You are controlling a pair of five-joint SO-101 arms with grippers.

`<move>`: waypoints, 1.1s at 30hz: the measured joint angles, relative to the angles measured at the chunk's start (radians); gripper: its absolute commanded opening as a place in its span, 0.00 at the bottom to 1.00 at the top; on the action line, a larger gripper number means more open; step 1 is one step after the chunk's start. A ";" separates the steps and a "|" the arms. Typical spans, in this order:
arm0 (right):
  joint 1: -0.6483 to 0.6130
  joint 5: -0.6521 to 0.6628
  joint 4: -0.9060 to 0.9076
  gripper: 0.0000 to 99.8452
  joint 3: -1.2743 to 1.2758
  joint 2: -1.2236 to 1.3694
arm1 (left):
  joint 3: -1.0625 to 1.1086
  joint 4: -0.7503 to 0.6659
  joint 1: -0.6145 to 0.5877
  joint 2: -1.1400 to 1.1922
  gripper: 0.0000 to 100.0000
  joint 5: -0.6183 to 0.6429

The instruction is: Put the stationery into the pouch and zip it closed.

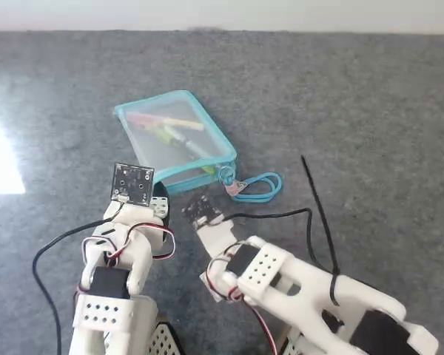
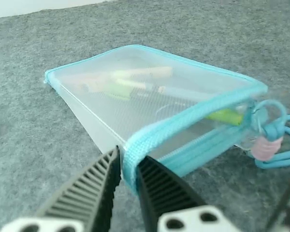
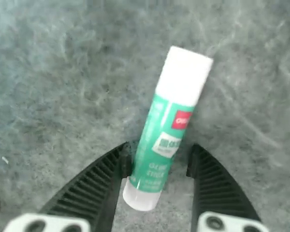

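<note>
Pens (image 1: 166,126) sat inside the pouch (image 1: 144,151), which lay on the counter (image 1: 370,96). The left gripper (image 2: 129,163) was clenched on its zipper edge. The right gripper (image 3: 160,150) stood released, jaws straddling the glue stick (image 3: 176,106) on the counter.

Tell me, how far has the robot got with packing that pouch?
Done: several pens lie inside the pouch. In hand: the left tool pinches the pouch's blue edge, and the right tool sits open around a glue stick lying on the table, not gripping it. Still to do: get the glue stick into the pouch, then zip it closed.
</note>
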 measured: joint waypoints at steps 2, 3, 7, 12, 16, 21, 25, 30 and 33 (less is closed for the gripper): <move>0.046 0.000 0.000 0.07 -0.006 0.014 | 0.000 0.000 0.000 0.000 0.01 0.000; 0.074 -0.002 0.000 0.05 -0.005 0.015 | 0.000 0.000 0.000 0.000 0.01 0.000; 0.195 0.020 0.000 0.02 0.000 0.015 | 0.000 0.000 0.000 0.000 0.01 0.000; 0.338 0.259 0.008 0.01 -0.028 0.035 | 0.000 0.000 0.000 0.000 0.01 0.000; 0.419 0.578 0.133 0.01 -0.114 0.043 | 0.000 0.000 0.000 0.000 0.01 0.000; 0.434 0.726 0.325 0.01 -0.253 0.035 | 0.000 0.000 0.000 0.000 0.01 0.000; 0.434 0.733 0.433 0.01 -0.388 -0.054 | 0.000 0.000 0.000 0.000 0.01 0.000; 0.434 0.672 0.497 0.01 -0.595 -0.100 | 0.000 0.000 0.000 0.000 0.01 0.000; 0.396 0.658 0.508 0.01 -0.692 -0.071 | 0.000 0.000 0.000 0.000 0.01 0.000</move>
